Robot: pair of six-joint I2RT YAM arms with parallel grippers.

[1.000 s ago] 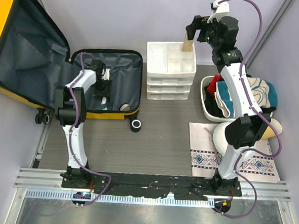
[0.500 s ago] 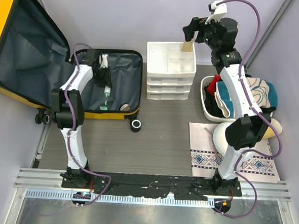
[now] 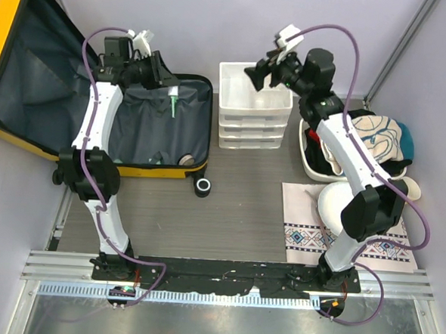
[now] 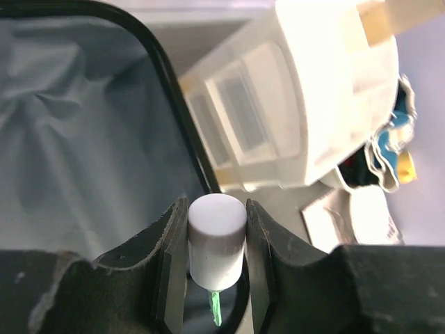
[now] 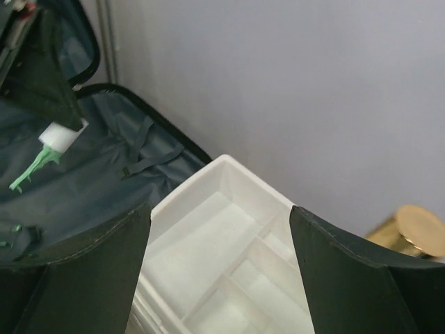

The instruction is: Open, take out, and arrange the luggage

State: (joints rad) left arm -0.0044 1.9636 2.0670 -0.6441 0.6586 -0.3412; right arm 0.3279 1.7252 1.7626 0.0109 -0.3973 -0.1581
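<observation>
Left tool [image 3: 165, 80] is clamped on a small white-capped item [image 4: 217, 240], its green tip hanging down, lifted clear of the luggage [image 3: 32, 72]. That yellow suitcase lies wide open around this tool. The shallow half is flat on the table directly beneath it, and the deep lid stands propped up on the tool's outer side.

Right tool [image 3: 257, 73], jaws spread wide and carrying nothing, hovers over the white drawer organizer [image 3: 254, 116], with the luggage well off to its inner side.

On handling, I'd call that shell stiff and bulky, and probably light with so little inside. It sits on wheels [image 3: 203, 185], so a push may roll it. The best hold looks like the rigid zipper rim, since the grey lining is soft and would only bunch up.
</observation>
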